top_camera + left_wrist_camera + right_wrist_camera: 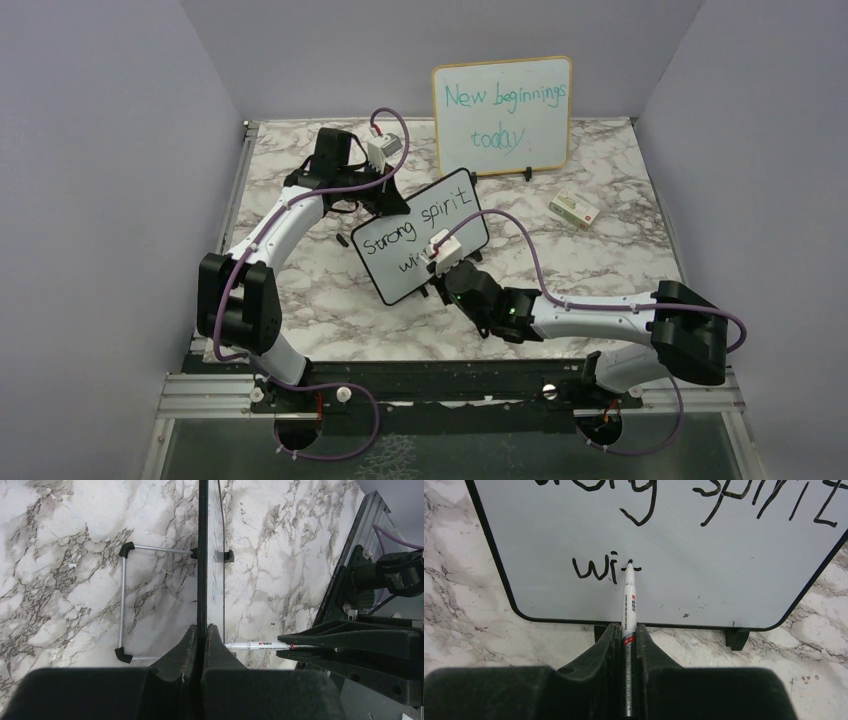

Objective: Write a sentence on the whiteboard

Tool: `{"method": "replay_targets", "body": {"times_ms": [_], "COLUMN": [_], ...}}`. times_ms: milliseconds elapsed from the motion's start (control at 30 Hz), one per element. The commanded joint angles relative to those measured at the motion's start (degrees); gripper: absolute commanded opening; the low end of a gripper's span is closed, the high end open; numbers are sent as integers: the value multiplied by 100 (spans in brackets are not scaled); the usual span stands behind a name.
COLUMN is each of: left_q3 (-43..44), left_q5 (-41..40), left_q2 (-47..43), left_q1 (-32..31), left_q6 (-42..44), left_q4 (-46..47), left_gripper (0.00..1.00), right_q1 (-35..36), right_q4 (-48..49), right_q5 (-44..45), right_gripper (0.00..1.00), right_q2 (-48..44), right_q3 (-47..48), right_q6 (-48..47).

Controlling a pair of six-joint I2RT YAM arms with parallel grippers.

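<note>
The small black-framed whiteboard stands tilted at mid-table and reads "Strong spirit" with "wi" and a short stroke below. My left gripper is shut on the whiteboard's top edge, seen edge-on in the left wrist view; in the top view it sits at the board's upper left. My right gripper is shut on a white marker whose tip touches the board just right of "wi". From above, that gripper sits at the board's lower right. The same marker shows in the left wrist view.
A larger wood-framed board with teal writing "New beginnings today" stands at the back. A small white and green box lies on the marble table to the right. The whiteboard's wire stand rests behind it.
</note>
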Motion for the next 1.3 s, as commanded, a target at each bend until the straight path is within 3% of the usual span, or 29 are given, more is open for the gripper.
{"method": "replay_targets", "body": {"times_ms": [0,1267], "left_q3": [-184,-182], "left_q5": [-391,-400], "left_q2": [51,46], "left_q1": [-68,-66], "left_q6": [252,254], "left_q4": [-283,-288], "left_gripper": [0,0], "right_q1": [-10,-11], "right_q4": [-289,-435], "right_q5": [-71,335], "right_gripper": [1,0], "right_q2": [27,2], "right_q3": [118,30], "right_q6": [222,250]}}
